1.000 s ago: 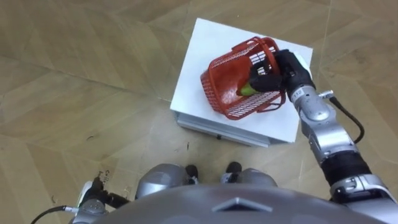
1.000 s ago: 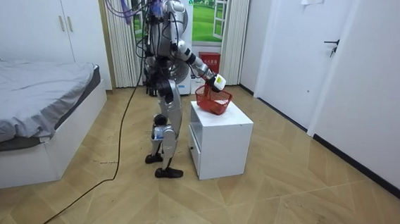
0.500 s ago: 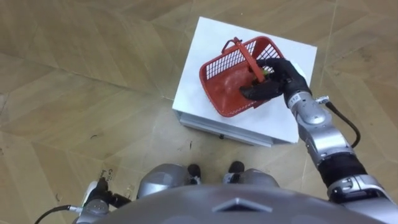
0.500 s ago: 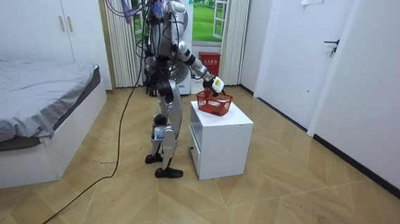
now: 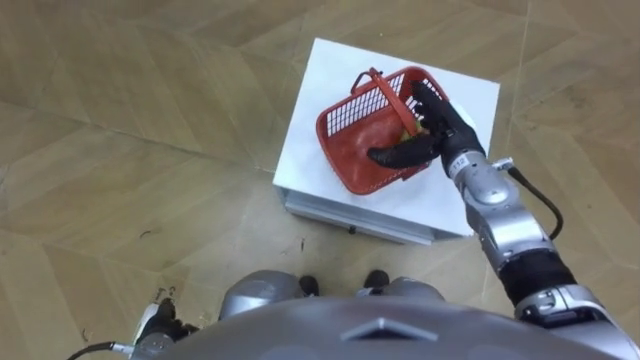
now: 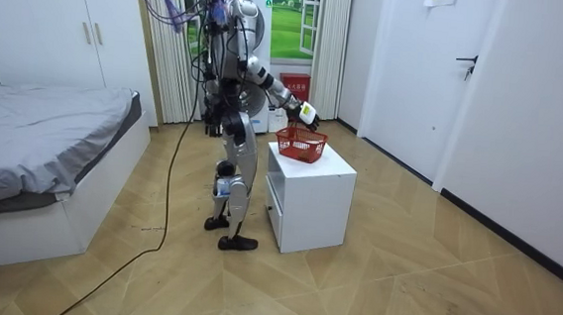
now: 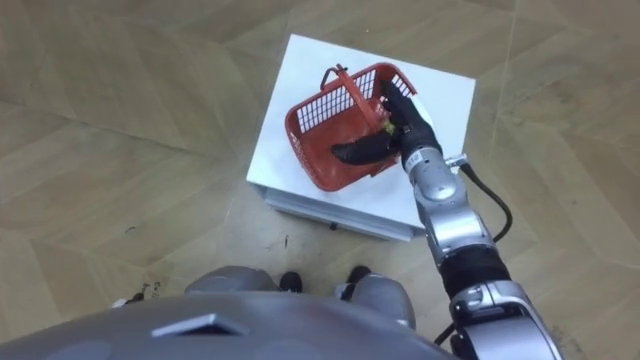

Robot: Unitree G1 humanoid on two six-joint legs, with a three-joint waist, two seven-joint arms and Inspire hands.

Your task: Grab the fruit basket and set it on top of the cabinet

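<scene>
One hand does the work: my right hand (image 5: 432, 128) lies spread over the right side of the red fruit basket (image 5: 343, 117), thumb inside, fingers straight along the rim, open and holding nothing. The basket sits on the white cabinet (image 5: 335, 60), its handle (image 5: 382, 88) raised and free. I judge I've just let go of the green fruit in the basket; next I should draw that hand back out. My left hand (image 5: 150, 335) hangs low beside me.

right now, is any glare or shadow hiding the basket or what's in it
Left eye view: even light, no glare on the white cabinet, nothing washes out the red basket; the right robot hand, not shadow, covers its right side and part of the inside. Room view: soft even light, basket too far off to see into.
</scene>
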